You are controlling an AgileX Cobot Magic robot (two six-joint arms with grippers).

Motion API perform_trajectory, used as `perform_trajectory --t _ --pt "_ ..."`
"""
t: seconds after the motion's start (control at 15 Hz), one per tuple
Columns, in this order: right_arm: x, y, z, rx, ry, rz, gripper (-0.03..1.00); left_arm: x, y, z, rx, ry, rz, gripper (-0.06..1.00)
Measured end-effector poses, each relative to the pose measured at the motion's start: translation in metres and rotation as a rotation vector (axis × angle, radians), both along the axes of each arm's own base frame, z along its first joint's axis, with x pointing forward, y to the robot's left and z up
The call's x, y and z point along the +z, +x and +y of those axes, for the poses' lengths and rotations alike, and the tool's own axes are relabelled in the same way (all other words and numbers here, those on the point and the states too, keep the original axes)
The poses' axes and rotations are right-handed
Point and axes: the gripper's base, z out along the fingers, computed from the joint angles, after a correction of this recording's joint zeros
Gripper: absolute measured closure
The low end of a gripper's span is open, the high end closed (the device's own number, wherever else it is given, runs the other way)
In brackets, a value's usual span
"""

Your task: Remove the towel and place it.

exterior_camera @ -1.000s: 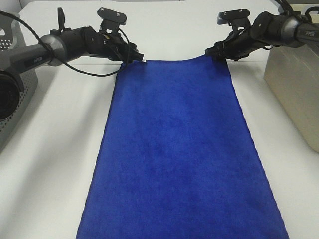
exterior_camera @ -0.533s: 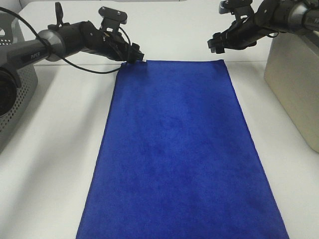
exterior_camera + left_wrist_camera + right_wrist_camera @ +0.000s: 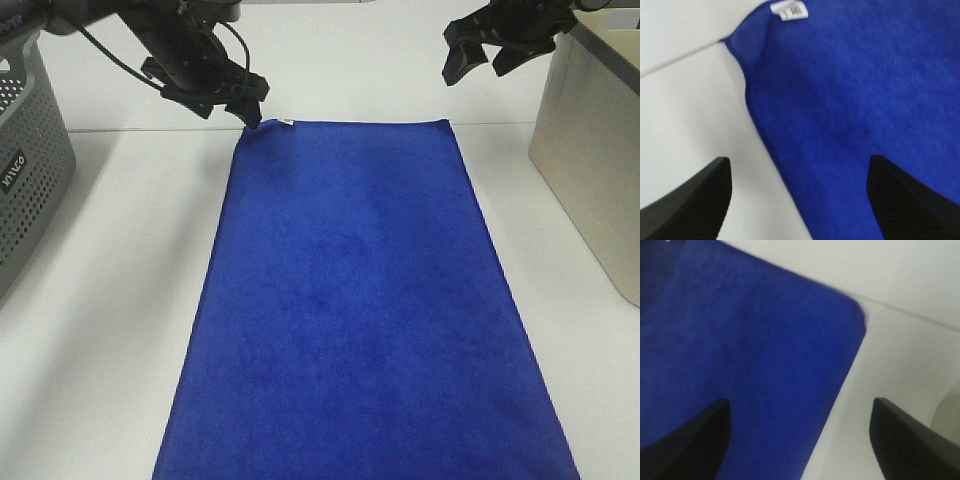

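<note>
Since the earlier frames both grippers have let go of the towel [image 3: 365, 300] and lifted off its far edge; the sag between the two far corners is gone and that edge now lies straight and flat. Towel is spread full length on the white table [image 3: 110, 300], between the grey perforated basket [image 3: 30, 170] to its left and the beige bin [image 3: 590, 150] to its right, apart from both. Small white tag [image 3: 284, 122] shows at the towel's far-left corner, also clear in the left wrist view [image 3: 789, 10]. Left gripper [image 3: 232, 98] hangs just above and behind that corner, fingers spread wide, nothing between them, not touching cloth. Right gripper [image 3: 478, 52] is raised higher, behind the towel's far-right corner, fingers also wide apart and empty. Wrist views confirm: dark fingertips [image 3: 695, 200] and [image 3: 690, 440] well separated over the flat cloth.
</note>
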Motion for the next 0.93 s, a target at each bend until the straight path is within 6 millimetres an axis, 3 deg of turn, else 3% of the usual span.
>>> perform_trajectory --t 0.13,0.53,0.67,0.8,0.93 --pt "0.026 -0.022 -0.001 0.014 0.001 0.101 0.21 0.029 -0.016 0.007 0.027 0.037 0.086 0.25" --pt "0.097 -0.053 -0.01 -0.069 0.008 -0.001 0.21 0.111 -0.037 0.026 0.158 0.02 -0.034 0.25" --pt "0.113 -0.06 -0.035 -0.191 0.066 -0.02 0.21 0.133 -0.039 0.05 0.241 -0.014 -0.067 0.25" --pt "0.13 -0.068 -0.074 -0.32 0.129 -0.048 0.21 0.152 -0.041 0.087 0.325 -0.021 -0.101 0.25" --pt "0.151 -0.082 -0.093 -0.37 0.132 -0.098 0.21 0.16 -0.049 0.121 0.396 -0.013 -0.089 0.25"
